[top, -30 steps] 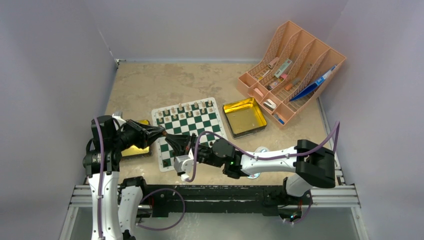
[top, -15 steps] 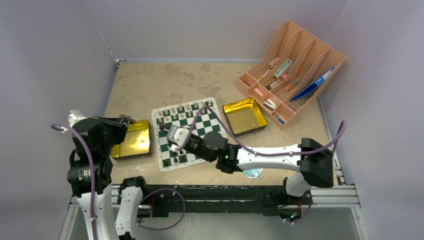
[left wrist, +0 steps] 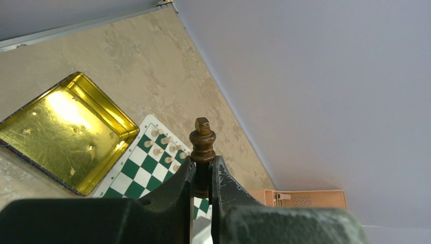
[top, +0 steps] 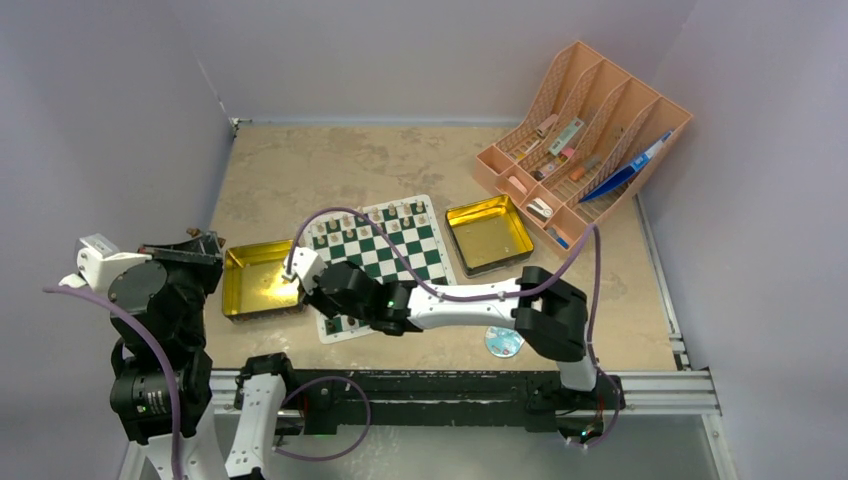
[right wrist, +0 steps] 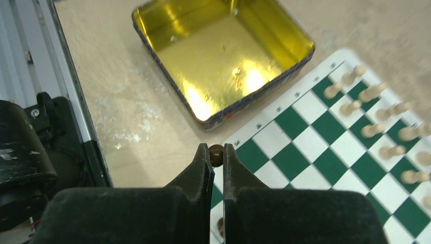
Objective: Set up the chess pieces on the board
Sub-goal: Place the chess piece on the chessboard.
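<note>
- My left gripper (left wrist: 202, 170) is clamped on a dark brown chess piece (left wrist: 203, 145), left of the board (left wrist: 134, 180) and near the gold tin (left wrist: 61, 137).
- That piece's long axis runs across the gripper, head out to one side of the fingers, toward the wall (left wrist: 305, 76).
- My right gripper (right wrist: 216, 152) pinches a second dark piece (right wrist: 217, 155) over the board's white border, beside the tin; only its round top shows.
- Tan pieces (right wrist: 373, 129) line the far rows.
</note>
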